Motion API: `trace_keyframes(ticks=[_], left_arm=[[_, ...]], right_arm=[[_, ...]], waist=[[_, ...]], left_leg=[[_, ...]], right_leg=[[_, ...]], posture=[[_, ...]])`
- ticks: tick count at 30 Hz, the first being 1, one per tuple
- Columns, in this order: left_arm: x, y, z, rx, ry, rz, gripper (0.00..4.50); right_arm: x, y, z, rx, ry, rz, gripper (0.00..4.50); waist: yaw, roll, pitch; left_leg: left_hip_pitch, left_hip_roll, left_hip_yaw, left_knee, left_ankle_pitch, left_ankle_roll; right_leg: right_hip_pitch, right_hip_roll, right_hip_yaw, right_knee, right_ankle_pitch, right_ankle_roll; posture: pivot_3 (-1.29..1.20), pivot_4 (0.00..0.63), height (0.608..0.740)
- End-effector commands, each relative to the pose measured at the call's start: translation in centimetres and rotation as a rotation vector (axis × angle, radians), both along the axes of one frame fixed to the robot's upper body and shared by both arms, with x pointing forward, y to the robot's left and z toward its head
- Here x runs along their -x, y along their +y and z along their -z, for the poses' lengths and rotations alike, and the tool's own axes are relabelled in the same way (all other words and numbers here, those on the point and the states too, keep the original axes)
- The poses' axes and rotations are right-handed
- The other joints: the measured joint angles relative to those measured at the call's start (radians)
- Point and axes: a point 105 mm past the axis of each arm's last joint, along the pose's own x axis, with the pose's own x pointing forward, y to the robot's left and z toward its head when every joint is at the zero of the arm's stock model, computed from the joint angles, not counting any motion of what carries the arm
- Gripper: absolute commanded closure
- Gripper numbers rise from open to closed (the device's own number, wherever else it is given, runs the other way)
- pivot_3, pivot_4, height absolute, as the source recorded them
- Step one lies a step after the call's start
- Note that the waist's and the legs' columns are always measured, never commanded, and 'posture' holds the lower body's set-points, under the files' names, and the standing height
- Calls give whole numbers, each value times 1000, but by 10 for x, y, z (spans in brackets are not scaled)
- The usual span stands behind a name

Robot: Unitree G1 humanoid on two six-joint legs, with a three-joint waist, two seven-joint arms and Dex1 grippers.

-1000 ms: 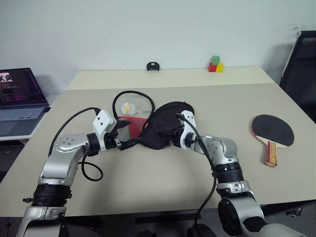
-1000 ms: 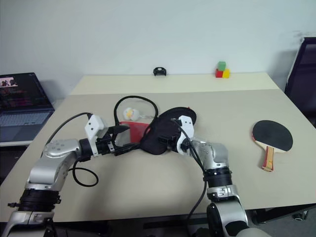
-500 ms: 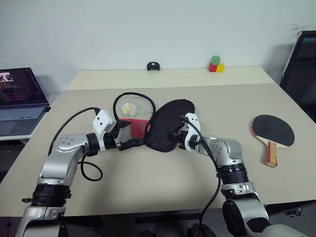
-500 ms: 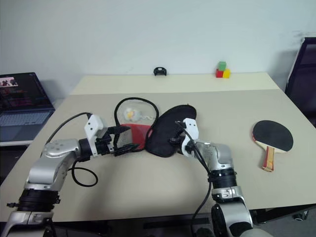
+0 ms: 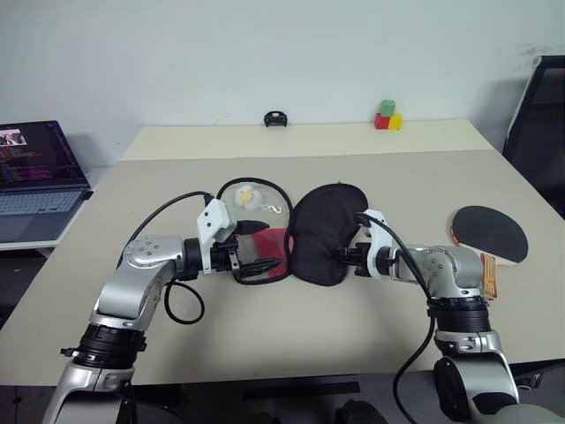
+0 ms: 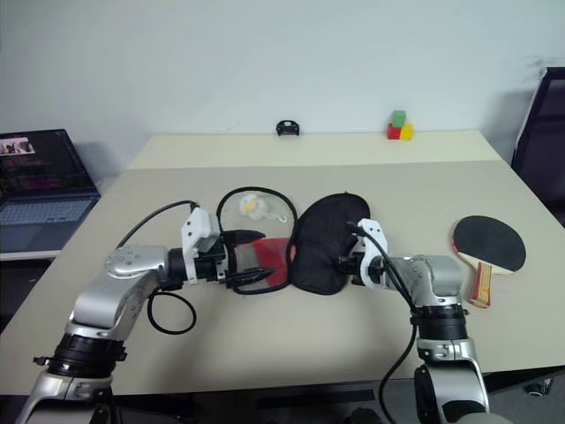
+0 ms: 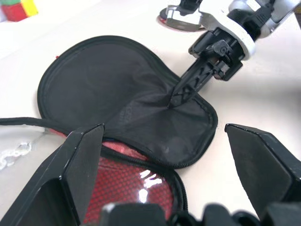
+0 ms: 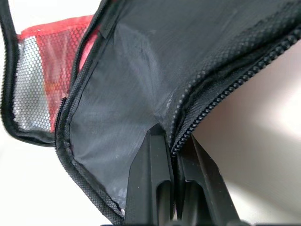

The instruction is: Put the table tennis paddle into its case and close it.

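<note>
The case (image 5: pixel 322 225) lies unzipped in the middle of the table, its black flap spread to the right of its red mesh half (image 7: pixel 129 183). My right gripper (image 8: pixel 171 141) is shut on the flap's zip edge at the near right side. My left gripper (image 7: pixel 163 129) stands open just over the red half, fingers wide apart, facing the right gripper (image 7: pixel 176 99). The table tennis paddle (image 5: pixel 491 231) lies black face up at the table's right edge, beyond my right arm, its handle toward me.
A laptop (image 5: pixel 35 172) sits on a side desk at the left. Coloured blocks (image 5: pixel 387 115) and a small black object (image 5: pixel 274 118) stand along the table's far edge (image 5: pixel 300 132). A black chair (image 5: pixel 540 106) is at the far right.
My right gripper closed on the case's flap and drew it to the right. The whole case slid right, and my open left gripper followed it.
</note>
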Motion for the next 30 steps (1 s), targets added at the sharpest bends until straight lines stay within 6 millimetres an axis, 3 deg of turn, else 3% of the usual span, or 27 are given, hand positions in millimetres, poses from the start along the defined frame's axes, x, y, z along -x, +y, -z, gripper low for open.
trace_keyframes(ticks=[1, 13, 26, 30], left_arm=[[3, -12, -12, 15, -45, 53, 0], [-3, -33, -16, 27, -62, 115, 0], [-6, -35, -13, 27, -65, 124, 0], [-6, -36, -13, 29, -65, 124, 0]], right_arm=[[-7, -12, -15, 21, -44, -13, 4478], [-29, -66, -19, 165, -58, 12, 4478], [-43, -81, -27, 214, -105, 11, 4478], [-48, -87, -27, 234, -109, 37, 3499]], waist=[[2, 0, 0], [17, 0, 0], [19, 0, 0], [19, 0, 0]], left_leg=[[0, 0, 0, 0, 0, 0], [0, 0, 1, 1, -1, 3], [-1, 0, 1, 1, 0, 1], [-1, 0, 1, 1, 1, 0]], right_leg=[[0, 0, 0, 0, 0, 0], [1, 0, 0, -1, 0, 0], [1, 0, 0, -1, 0, 0], [1, 0, 0, -1, 0, 0]], posture=[[0, 150, 740], [0, 150, 740], [0, 150, 740], [0, 150, 740]])
